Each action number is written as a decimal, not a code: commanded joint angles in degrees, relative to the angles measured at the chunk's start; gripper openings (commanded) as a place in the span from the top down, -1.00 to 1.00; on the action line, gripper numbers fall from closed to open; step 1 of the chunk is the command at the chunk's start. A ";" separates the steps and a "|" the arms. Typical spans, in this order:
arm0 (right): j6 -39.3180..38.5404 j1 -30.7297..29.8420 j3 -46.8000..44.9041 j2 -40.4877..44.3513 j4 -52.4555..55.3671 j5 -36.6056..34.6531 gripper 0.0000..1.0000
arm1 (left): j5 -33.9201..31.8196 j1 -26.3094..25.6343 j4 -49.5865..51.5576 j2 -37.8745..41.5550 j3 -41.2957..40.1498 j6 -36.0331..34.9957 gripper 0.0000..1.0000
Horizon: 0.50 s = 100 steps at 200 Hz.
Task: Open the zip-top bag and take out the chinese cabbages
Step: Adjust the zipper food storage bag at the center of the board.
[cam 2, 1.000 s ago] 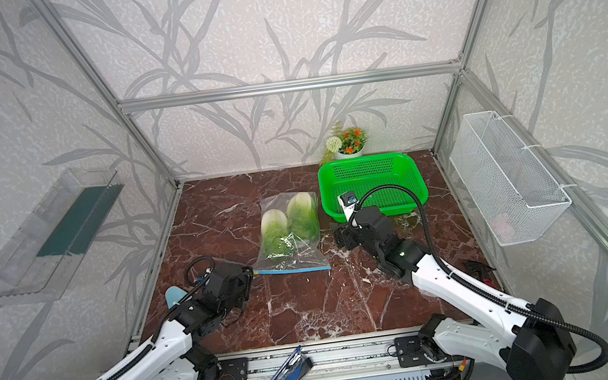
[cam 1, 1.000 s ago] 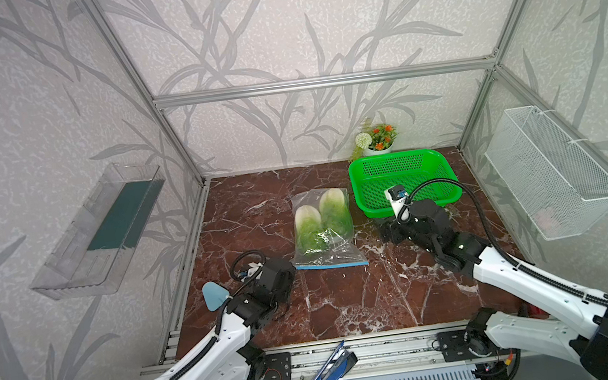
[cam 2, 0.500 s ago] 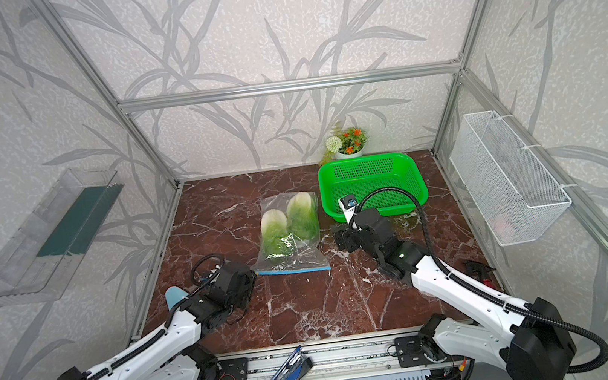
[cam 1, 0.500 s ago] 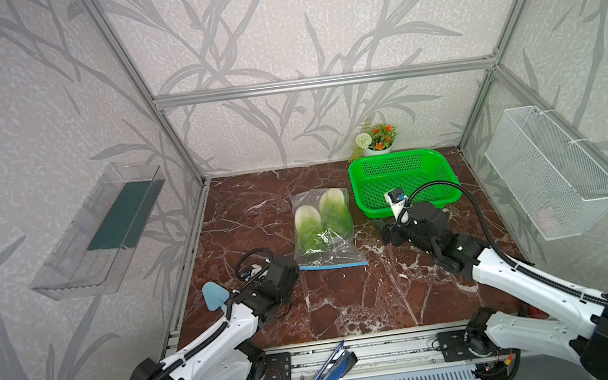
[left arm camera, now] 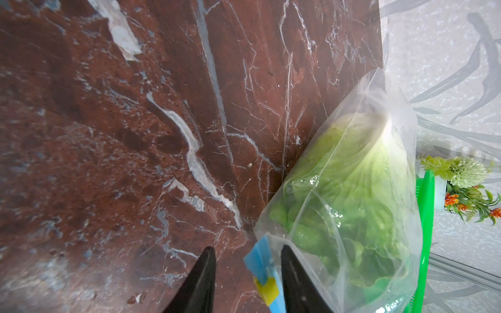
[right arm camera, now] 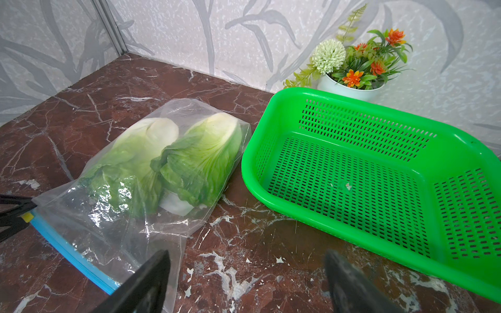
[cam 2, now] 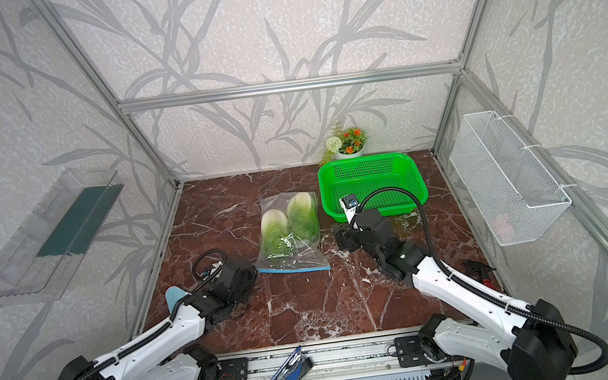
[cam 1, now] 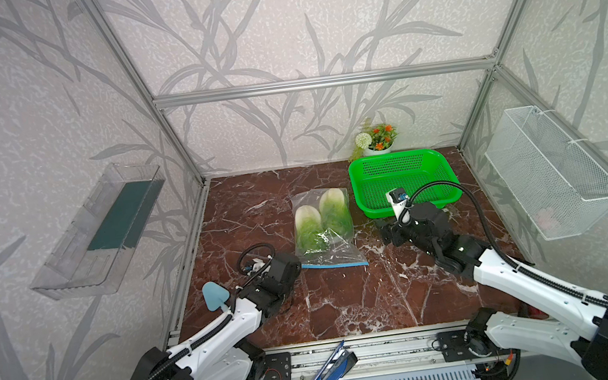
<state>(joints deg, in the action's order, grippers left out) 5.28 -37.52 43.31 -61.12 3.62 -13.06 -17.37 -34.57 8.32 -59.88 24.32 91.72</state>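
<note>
Your left claw sits low at the tabletop, right at the end of the zip-top bag. Its jaws stand partly apart, a narrow gap rather than a wide one. In the left wrist view, the corner of the blue zip strip and the yellow slider tab lie inside that gap. The tab is close against one finger, and bare tabletop shows between it and the opposite finger. You do not have a grip on the tab. From these views you cannot tell whether the nearer finger actually touches the plastic.

Your right claw is spread wide and holds nothing. It hangs above the tabletop between the bag and the green basket. In the right wrist view one finger overlaps the bag's near edge, but contact cannot be judged.

The bag lies flat in the middle of the tabletop, just beside the basket, with its zip strip along the edge nearest the arms. In both top views the strip runs unbroken along that edge. The two chinese cabbages lie inside side by side, white bases toward the back wall and green leaves toward the zip. A small potted plant stands behind the basket.
</note>
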 commanded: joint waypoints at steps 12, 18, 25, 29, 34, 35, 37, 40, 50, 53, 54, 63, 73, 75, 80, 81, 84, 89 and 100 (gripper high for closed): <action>-0.18 -0.28 0.05 0.21 -0.70 -1.13 -0.78 | -4.04 -0.22 -2.14 -0.36 1.08 -0.84 0.46; -0.06 -0.28 0.02 0.22 -0.73 -1.13 -0.78 | -4.16 -0.17 -2.55 -0.54 1.13 -0.98 0.52; 0.00 -0.29 0.02 0.26 -0.72 -1.18 -0.78 | -4.12 -0.17 -2.92 -0.80 1.25 -1.27 0.59; 0.10 -0.35 0.02 0.22 -0.72 -1.15 -0.78 | -4.08 -0.16 -2.94 -0.94 1.39 -1.34 0.62; 0.08 -0.28 0.05 0.17 -0.72 -1.18 -0.78 | -4.06 -0.21 -3.01 -1.25 1.51 -1.38 0.67; 0.08 -0.28 0.04 0.15 -0.72 -1.18 -0.78 | -4.07 -0.18 -3.03 -1.27 1.56 -1.42 0.68; 0.15 -0.32 0.02 0.18 -0.72 -1.18 -0.78 | -4.01 -0.18 -3.08 -1.33 1.60 -1.45 0.69; 0.13 -0.28 0.04 0.14 -0.72 -1.18 -0.78 | -3.99 -0.18 -3.17 -1.52 1.61 -1.51 0.72; 0.25 -0.29 0.02 0.21 -0.75 -1.27 -0.79 | -3.75 -0.16 -3.62 -1.94 1.61 -1.59 0.78; 0.18 -0.28 0.02 0.21 -0.72 -1.27 -0.78 | -3.78 -0.15 -3.77 -2.06 1.61 -1.55 0.80; 0.18 -0.32 0.02 0.21 -0.72 -1.27 -0.78 | -3.75 -0.15 -3.80 -2.07 1.61 -1.59 0.81; 0.24 -0.28 0.02 0.34 -0.72 -1.27 -0.78 | -3.63 -0.13 -4.03 -2.27 1.61 -1.63 0.87; 0.30 -0.28 0.03 0.39 -0.68 -1.31 -0.78 | -3.60 -0.11 -4.16 -2.21 1.62 -1.63 0.92; 0.27 -0.32 0.02 0.39 -0.64 -1.34 -0.78 | -3.56 -0.14 -4.11 -2.16 1.61 -1.59 0.93; 0.32 -0.28 0.02 0.48 -0.65 -1.35 -0.78 | -3.60 -0.19 -4.05 -2.02 1.61 -1.71 0.96; 0.29 -0.28 0.02 0.52 -0.68 -1.35 -0.78 | -3.58 -0.12 -4.12 -2.01 1.61 -1.72 0.96; 0.28 -0.29 0.02 0.56 -0.58 -1.35 -0.78 | -3.60 -0.09 -4.07 -1.90 1.66 -1.77 0.98; 0.41 -0.29 0.02 0.65 -0.60 -1.35 -0.78 | -3.77 -0.12 -3.83 -1.63 1.66 -1.84 1.00; 0.41 -0.31 0.02 0.83 -0.39 -1.41 -0.78 | -3.99 -0.14 -3.28 -0.72 1.79 -2.14 1.00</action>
<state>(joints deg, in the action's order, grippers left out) 5.34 -37.52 43.31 -61.12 3.64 -13.50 -19.59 -34.57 4.58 -61.82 24.40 90.06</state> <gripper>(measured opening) 0.892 0.047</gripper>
